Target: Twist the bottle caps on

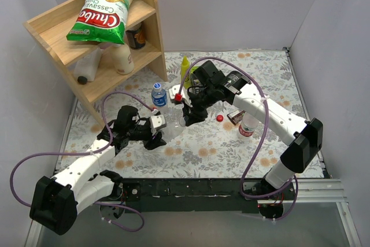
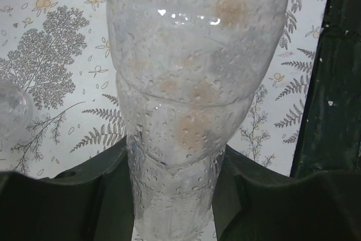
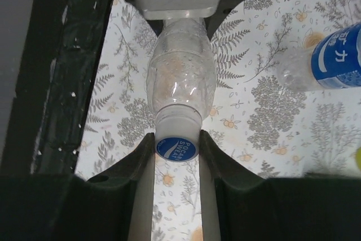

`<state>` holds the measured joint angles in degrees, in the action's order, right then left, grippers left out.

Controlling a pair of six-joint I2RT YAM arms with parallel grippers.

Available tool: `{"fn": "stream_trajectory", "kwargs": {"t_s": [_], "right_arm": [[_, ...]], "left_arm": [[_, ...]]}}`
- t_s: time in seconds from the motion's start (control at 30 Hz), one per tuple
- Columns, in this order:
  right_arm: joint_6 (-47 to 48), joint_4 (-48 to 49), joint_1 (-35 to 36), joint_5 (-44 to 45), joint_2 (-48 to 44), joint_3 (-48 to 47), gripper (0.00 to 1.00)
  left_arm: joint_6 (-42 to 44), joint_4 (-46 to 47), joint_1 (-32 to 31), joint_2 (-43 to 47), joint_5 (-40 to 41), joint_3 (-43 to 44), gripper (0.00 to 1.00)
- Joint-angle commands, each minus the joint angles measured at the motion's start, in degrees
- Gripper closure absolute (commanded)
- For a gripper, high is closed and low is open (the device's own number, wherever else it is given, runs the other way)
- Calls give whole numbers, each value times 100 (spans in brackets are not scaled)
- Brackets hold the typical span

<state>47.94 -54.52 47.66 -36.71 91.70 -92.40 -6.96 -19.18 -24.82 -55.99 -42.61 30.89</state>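
Note:
My left gripper (image 1: 157, 124) is shut on the body of the unlabelled clear bottle (image 1: 172, 122), holding it on its side; in the left wrist view the bottle (image 2: 192, 83) fills the gap between the fingers (image 2: 265, 196). My right gripper (image 1: 186, 115) is shut on a blue cap (image 3: 176, 148) that sits on this bottle's neck (image 3: 179, 118). The blue-labelled bottle (image 1: 159, 95) stands upright behind, with a blue cap on it, and shows at the right wrist view's edge (image 3: 338, 55). The red-and-white-labelled bottle (image 1: 247, 124) stands to the right. A red cap (image 1: 219, 118) lies loose on the mat.
A yellow squeeze bottle (image 1: 185, 70) stands behind the right gripper. A wooden shelf (image 1: 144, 56) at the back left holds a chips bag (image 1: 104, 13) and cream-white bottles (image 1: 122, 57). A small red cable plug on my left gripper's camera shows beside the blue-labelled bottle. White walls enclose the floral mat (image 1: 202, 148).

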Motion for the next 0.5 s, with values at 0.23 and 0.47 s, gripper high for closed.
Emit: {"fn": "stream_trajectory", "kwargs": {"t_s": [0.23,0.47], "right_arm": [[-3210,1074,-292,-1152,436,-287,99],[-3651,1777,-503,-1321,270,-121,63]], "left_arm": [[-955,1592,-32,316,289,-57,100],[-1614,1892,-32,474,-98,-189,100]]}}
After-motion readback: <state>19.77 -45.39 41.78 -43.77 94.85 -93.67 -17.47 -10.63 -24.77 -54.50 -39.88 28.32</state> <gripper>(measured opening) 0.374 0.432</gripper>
